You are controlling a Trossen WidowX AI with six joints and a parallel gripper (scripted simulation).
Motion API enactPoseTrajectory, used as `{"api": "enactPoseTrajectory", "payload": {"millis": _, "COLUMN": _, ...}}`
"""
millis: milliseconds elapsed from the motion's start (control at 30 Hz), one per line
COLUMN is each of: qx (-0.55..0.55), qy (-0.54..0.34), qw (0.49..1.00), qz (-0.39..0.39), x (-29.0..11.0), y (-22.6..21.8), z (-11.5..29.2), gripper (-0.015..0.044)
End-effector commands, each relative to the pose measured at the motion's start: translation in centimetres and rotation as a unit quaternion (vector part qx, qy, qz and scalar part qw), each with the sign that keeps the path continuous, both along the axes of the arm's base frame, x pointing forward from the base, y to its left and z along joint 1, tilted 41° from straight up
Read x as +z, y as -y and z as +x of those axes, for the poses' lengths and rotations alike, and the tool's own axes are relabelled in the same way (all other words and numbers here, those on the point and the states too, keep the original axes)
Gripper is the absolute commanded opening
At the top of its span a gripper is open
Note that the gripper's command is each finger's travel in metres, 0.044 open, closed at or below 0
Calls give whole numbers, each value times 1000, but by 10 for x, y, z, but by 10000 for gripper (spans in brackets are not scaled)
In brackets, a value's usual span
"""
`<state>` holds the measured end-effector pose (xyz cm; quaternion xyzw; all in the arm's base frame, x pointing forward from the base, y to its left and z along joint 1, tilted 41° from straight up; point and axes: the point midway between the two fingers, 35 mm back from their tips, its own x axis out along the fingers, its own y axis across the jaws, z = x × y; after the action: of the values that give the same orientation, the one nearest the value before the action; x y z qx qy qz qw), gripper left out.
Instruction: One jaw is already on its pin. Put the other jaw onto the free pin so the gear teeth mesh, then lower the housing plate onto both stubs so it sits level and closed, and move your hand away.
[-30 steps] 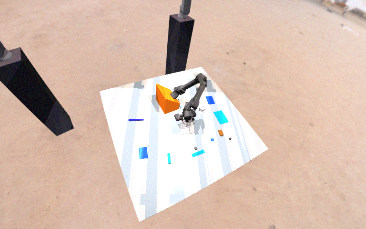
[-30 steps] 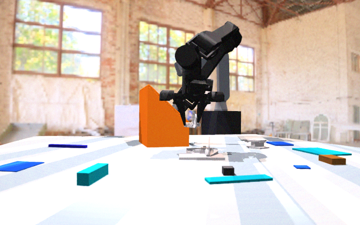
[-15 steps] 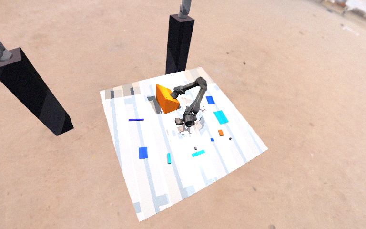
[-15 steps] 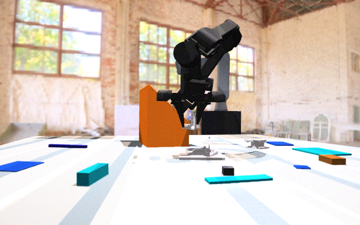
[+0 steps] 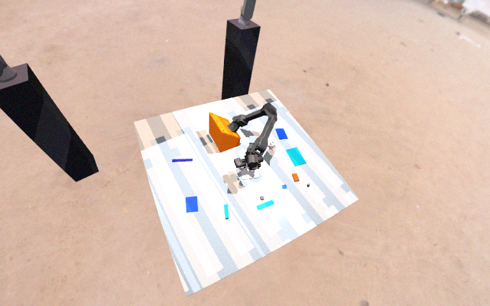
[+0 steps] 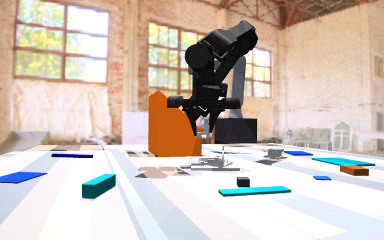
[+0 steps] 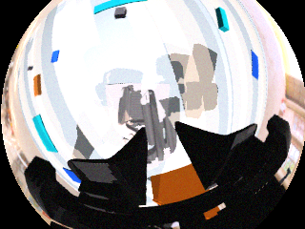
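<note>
My gripper [image 6: 203, 133] [image 7: 161, 127] is shut on a pale grey jaw [image 6: 206, 128] [image 7: 152, 114], held in the air above the base. The jaw's long part extends ahead of the fingertips in the wrist view. The base [image 6: 229, 169] [image 7: 111, 95] lies flat on the table, with a thin upright pin [image 6: 223, 151] and low grey parts on it. Shadow and the held jaw make its seated jaw hard to tell apart. A pale grey part [image 5: 272, 145] [image 6: 275, 153], likely the housing plate, lies apart beyond the base. The arm hides much of the base in the top view.
A tall orange wedge block [image 5: 222, 138] [image 6: 173, 130] [image 7: 173, 186] stands close beside the arm. A small dark cube [image 5: 261, 197] [image 6: 243, 182], a flat cyan bar [image 5: 265, 204] [image 6: 255, 191], a thicker cyan bar [image 5: 226, 211] [image 6: 99, 185] and an orange-brown block [image 5: 295, 177] [image 6: 354, 170] lie around.
</note>
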<state>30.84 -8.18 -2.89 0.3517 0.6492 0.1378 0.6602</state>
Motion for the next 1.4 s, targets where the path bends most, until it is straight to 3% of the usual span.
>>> {"api": "enactPoseTrajectory", "payload": {"millis": 0, "qx": -2, "qy": -1, "qw": 1000, "qz": 3, "x": 0, "y": -1, "z": 0, "gripper": 134}}
{"api": "enactPoseTrajectory", "payload": {"millis": 767, "qx": -4, "qy": -2, "qw": 1000, "qz": 3, "x": 0, "y": -1, "z": 1, "gripper": 134}}
{"api": "enactPoseTrajectory", "payload": {"millis": 1367, "qx": -4, "qy": -2, "qw": 1000, "qz": 3, "x": -21, "y": -19, "z": 5, "gripper": 134}}
